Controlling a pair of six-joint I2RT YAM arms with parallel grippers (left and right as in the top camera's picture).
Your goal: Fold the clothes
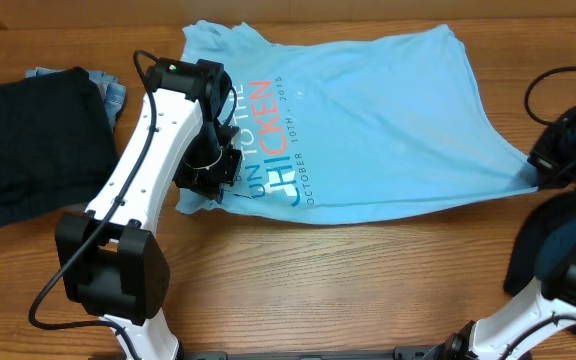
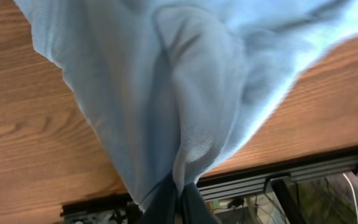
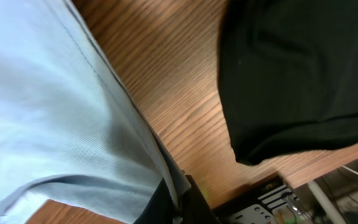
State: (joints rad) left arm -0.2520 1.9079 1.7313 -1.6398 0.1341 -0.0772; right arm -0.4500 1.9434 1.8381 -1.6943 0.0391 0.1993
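Observation:
A light blue T-shirt [image 1: 368, 120] with orange-red and dark blue lettering lies spread across the middle of the table. My left gripper [image 1: 208, 182] is shut on the shirt's near-left corner. In the left wrist view the cloth [image 2: 185, 93] bunches into the closed fingers of the left gripper [image 2: 179, 202]. My right gripper [image 1: 543, 168] is shut on the shirt's near-right corner, pulled to a point. The right wrist view shows the shirt's hem [image 3: 55, 124] pinched in the right gripper [image 3: 178, 200]. A folded black garment [image 1: 33, 145] lies at the left.
A faded blue denim-like piece [image 1: 111, 88] peeks out behind the black stack. Another black garment [image 1: 558, 240] [image 3: 297, 74] lies at the right under my right arm. Bare wood [image 1: 348, 280] runs along the front edge, with a metal rail [image 2: 303, 171] beyond it.

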